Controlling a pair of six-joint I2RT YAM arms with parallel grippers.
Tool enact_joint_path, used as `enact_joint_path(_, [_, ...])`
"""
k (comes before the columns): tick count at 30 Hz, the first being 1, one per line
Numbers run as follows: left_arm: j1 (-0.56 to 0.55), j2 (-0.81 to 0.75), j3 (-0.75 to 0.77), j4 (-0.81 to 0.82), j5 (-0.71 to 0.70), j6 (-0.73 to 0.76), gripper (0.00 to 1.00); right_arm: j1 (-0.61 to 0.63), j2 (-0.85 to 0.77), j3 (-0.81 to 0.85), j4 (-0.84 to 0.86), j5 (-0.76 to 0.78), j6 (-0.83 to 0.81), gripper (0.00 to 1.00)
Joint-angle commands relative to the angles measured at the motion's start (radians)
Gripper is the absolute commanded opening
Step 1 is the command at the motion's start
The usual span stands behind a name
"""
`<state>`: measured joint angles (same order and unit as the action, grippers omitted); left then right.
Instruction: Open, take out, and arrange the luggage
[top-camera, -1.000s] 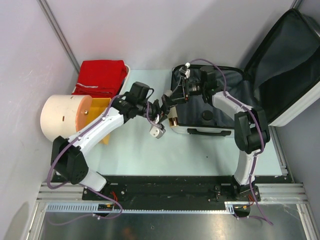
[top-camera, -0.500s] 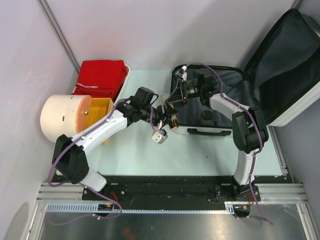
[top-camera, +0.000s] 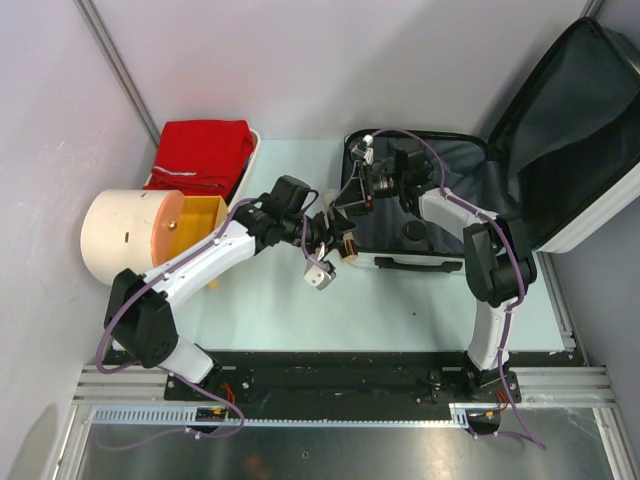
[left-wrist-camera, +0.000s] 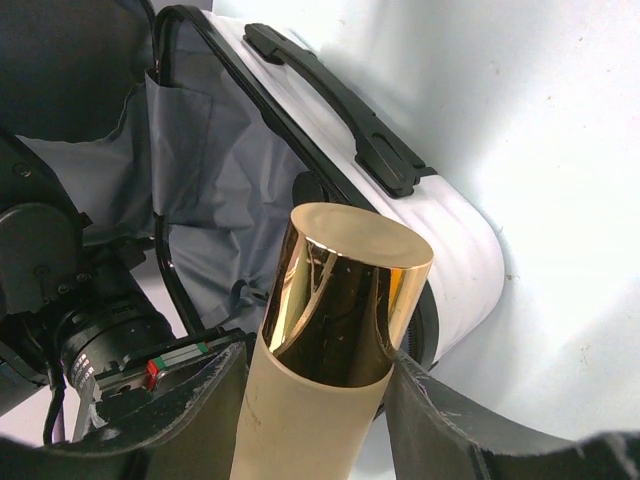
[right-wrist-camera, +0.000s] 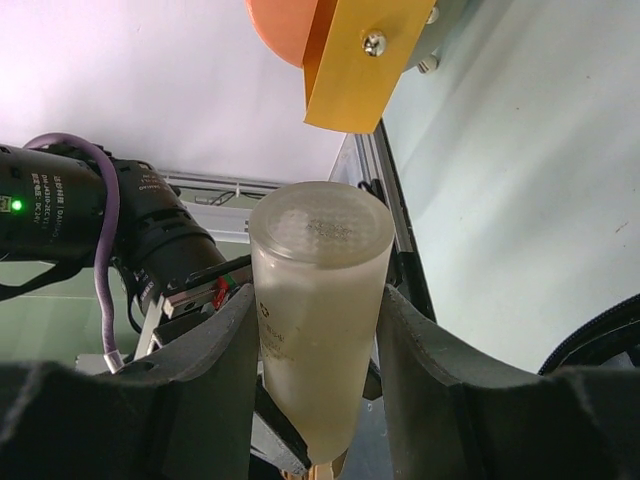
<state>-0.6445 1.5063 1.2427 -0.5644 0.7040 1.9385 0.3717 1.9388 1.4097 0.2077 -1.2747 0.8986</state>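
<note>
Overhead view of a pale green desk (top-camera: 400, 310) with 2 white robot arms mounted at its near edge.

A small hard-shell suitcase (top-camera: 475, 170), white with black trim and dark fabric lining, lies open on the right half of the desk. Its lid is propped up at the far right and its black carry handle faces the arms.

The 2 arms meet just beside the suitcase's left front corner. Between them they share 1 cream frosted cylindrical bottle with a shiny gold cap (top-camera: 346, 245).

- **Left end effector** (top-camera: 333, 232): its wrist view shows the fingers lying against both sides of the cream body just behind the cap, so it appears to be pinching the bottle (left-wrist-camera: 345, 300).
- **Right end effector** (top-camera: 348, 212): it pinches the same bottle (right-wrist-camera: 320, 300) from the opposite direction, with the flat frosted base sticking out past its fingers.

The bottle's long axis runs roughly front to back. The gold cap points toward the suitcase's white shell (left-wrist-camera: 455, 240). The base points toward the back wall. From overhead, the end effectors hide most of the bottle's body.

The right arm is nearer the suitcase, and the left arm is nearer the open left side of the desk. This looks like a handover, and it likely turns on the right fingers letting go along that axis while the left ones hold firm.
</note>
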Motion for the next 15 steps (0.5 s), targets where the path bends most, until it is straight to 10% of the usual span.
enact_joint_path(1, [0.006, 0.000, -0.018, 0.040, -0.069, 0.421, 0.58, 0.029, -0.024, -0.003, 0.016, -0.069, 0.040, 0.00])
enact_joint_path(7, [0.006, -0.001, -0.026, 0.058, -0.086, 0.441, 0.63, 0.027, -0.021, -0.006, 0.022, -0.068, 0.048, 0.00])
enact_joint_path(15, [0.003, -0.023, -0.046, 0.063, -0.055, 0.447, 0.41, 0.027, -0.017, -0.006, 0.053, -0.051, 0.069, 0.00])
